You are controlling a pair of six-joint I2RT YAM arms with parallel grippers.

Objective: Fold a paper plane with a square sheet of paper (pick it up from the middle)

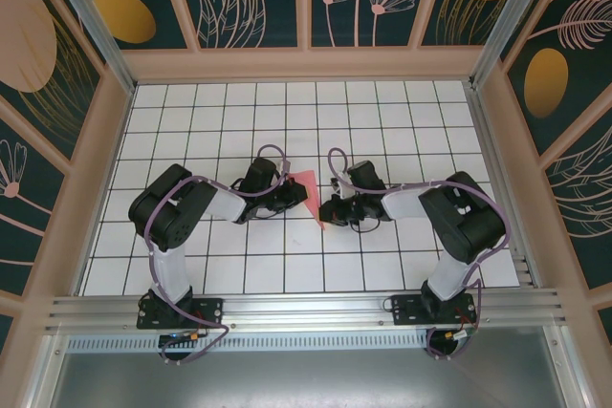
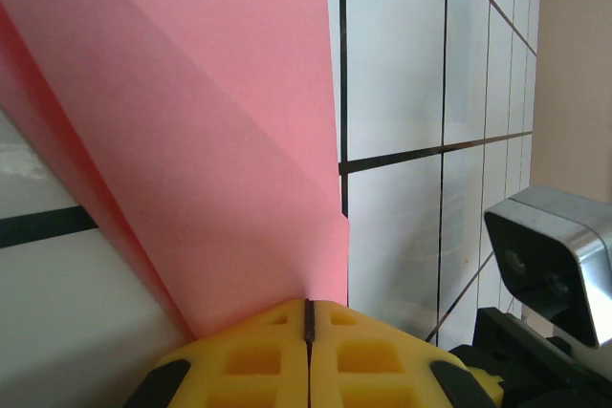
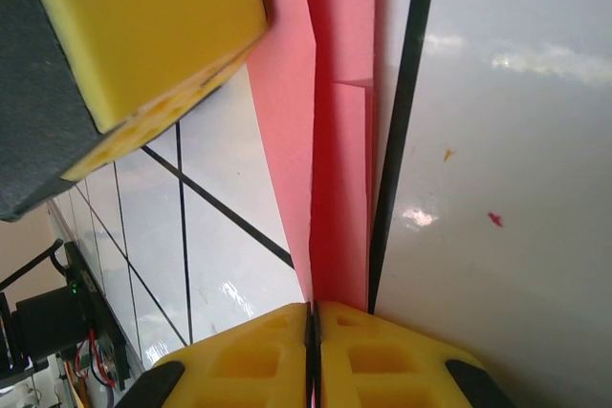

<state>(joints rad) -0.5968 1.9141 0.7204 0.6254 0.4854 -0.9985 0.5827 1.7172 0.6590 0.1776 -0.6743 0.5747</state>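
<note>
The sheet of paper [image 1: 304, 190] is pink-red and partly folded into a narrow pointed shape. It stands up off the white grid table [image 1: 382, 121] between my two grippers. My left gripper [image 1: 290, 196] holds it from the left; in the left wrist view the yellow jaws [image 2: 308, 305] are shut, with the creased paper [image 2: 220, 160] running into their seam. From the right, my right gripper [image 1: 325, 212] is shut on the paper's lower fold. In the right wrist view its jaws [image 3: 313, 308] pinch the layered edge [image 3: 339, 140].
The left gripper's yellow finger [image 3: 143, 35] is close at the upper left of the right wrist view. The right arm's silver wrist camera [image 2: 555, 255] is at the right of the left wrist view. Wooden walls [image 1: 306, 64] ring the table.
</note>
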